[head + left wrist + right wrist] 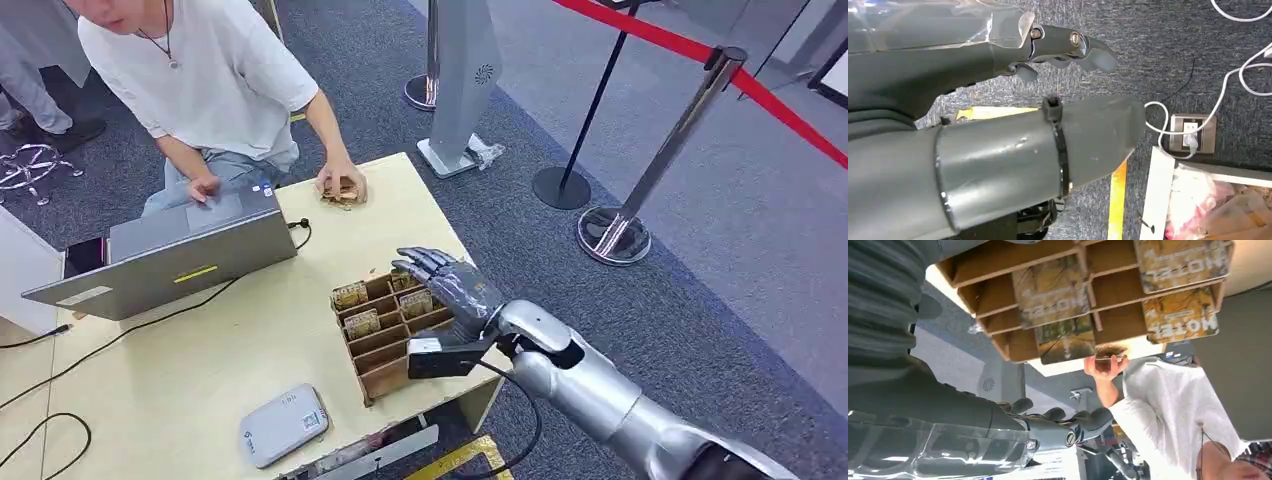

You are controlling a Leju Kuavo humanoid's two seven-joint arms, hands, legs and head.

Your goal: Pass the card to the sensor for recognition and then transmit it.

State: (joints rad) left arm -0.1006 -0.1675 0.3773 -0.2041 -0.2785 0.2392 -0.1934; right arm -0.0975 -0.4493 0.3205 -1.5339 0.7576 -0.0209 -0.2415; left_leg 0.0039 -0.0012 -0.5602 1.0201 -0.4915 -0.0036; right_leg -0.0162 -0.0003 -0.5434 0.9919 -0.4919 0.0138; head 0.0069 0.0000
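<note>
A wooden slotted card box [385, 352] stands near the table's right front edge, with several patterned cards [362, 323] upright in its slots. My right hand [447, 285] hovers at the box's far right side with its fingers stretched out and apart, holding nothing. In the right wrist view the fingers [1063, 422] lie apart from the cards [1050, 290] marked HOTEL in the box [998, 265]. A flat grey-white sensor [284, 424] lies on the table in front of the box. My left hand [973, 60] hangs over dark carpet, fingers [1073, 45] extended and empty.
A person in a white shirt [200, 70] sits behind the table at a grey laptop [170, 255], one hand on a stack of cards [340, 190]. Cables [120, 335] cross the table [200, 370]. A kiosk base [460, 150] and rope posts [612, 235] stand to the right.
</note>
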